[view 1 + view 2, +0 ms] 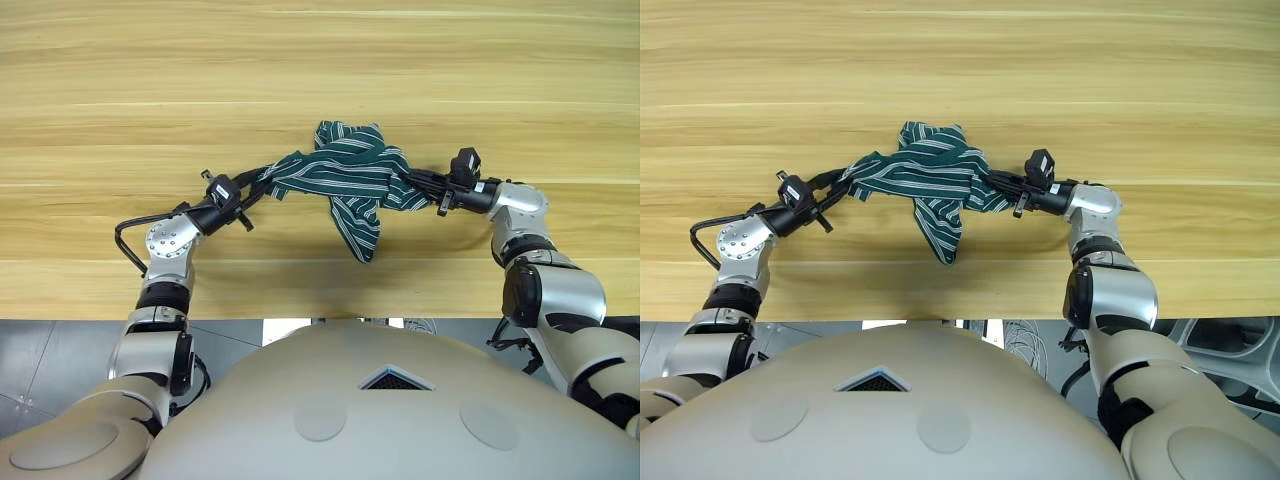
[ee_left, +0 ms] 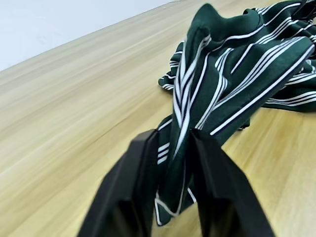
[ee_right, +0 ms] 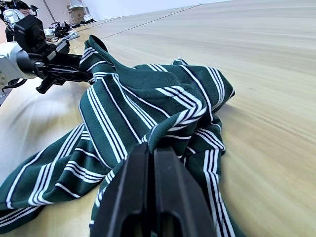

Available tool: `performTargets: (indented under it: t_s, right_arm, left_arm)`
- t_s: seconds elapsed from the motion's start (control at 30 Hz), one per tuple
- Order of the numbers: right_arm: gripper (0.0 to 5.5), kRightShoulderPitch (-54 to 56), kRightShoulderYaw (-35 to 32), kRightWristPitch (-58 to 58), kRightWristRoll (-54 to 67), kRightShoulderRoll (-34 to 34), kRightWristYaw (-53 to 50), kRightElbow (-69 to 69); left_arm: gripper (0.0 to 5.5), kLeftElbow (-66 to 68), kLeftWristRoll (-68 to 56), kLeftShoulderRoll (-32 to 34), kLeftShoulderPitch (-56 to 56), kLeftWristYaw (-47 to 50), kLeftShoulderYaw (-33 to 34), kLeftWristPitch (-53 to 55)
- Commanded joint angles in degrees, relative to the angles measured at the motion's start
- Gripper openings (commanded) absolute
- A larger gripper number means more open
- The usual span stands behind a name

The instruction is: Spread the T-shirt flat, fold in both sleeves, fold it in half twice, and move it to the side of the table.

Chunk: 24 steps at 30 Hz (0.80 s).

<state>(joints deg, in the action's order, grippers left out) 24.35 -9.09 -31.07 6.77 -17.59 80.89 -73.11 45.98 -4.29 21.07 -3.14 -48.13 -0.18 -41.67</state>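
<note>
Wooden tabletop [image 1: 100,100] is carrying a bunched T-shirt [image 1: 350,165]. Left pincer [image 1: 262,182] is closing on its nine-o'clock end, right pincer [image 1: 420,184] gripping the three-o'clock end.

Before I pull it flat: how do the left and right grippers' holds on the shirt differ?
The left gripper takes the shirt at its left end, the right gripper at its right end. The left gripper's jaws stand apart around a thick fold; the right gripper's are nearly together on a thin one. The right is shut on the shirt, the left still closing on it, both low over the table, with it bunched between them.
</note>
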Motion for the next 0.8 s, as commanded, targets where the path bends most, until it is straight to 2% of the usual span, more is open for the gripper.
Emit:
performTargets:
  t_s: [0.03,0.2,0.27,0.43,0.53,0.6,0.7,0.8]
  right_arm:
    - [0.00,1.0,0.0,-2.1,0.2,-0.5,-0.1,1.4]
    - [0.00,2.7,0.7,-5.5,-1.2,-1.8,-5.7,3.0]
    - [0.00,4.8,1.8,-6.6,-3.2,-2.6,-11.2,3.4]
    - [0.00,15.5,5.8,-6.1,-9.3,-5.6,-22.7,5.1]
    - [0.00,21.1,6.8,-5.3,-11.4,-7.8,-28.3,5.4]
    - [0.00,22.3,4.8,-6.2,-8.4,-8.5,-27.6,7.4]
    - [0.00,18.9,1.0,-7.7,0.7,-9.0,-21.6,16.5]
    - [0.00,12.7,-2.1,-1.4,13.0,-8.9,-19.1,37.0]
  left_arm:
    - [0.19,-0.2,0.6,1.3,-1.0,1.9,0.3,-0.9]
    - [0.02,-3.2,-4.5,0.6,-3.4,1.3,2.5,-2.7]
    - [0.02,-4.9,-7.4,0.2,-5.7,0.5,3.4,-2.0]
    - [0.02,-8.9,-16.5,1.0,-19.2,-3.4,6.0,9.7]
    - [0.02,-11.6,-18.5,2.3,-25.8,-2.4,8.0,14.9]
    - [0.02,-18.0,-19.5,3.1,-24.8,-1.9,8.8,17.0]
    - [0.02,-32.4,-21.9,3.3,-17.0,-0.2,9.7,21.3]
    - [0.02,-47.7,-25.8,3.8,-9.3,3.1,11.1,27.7]
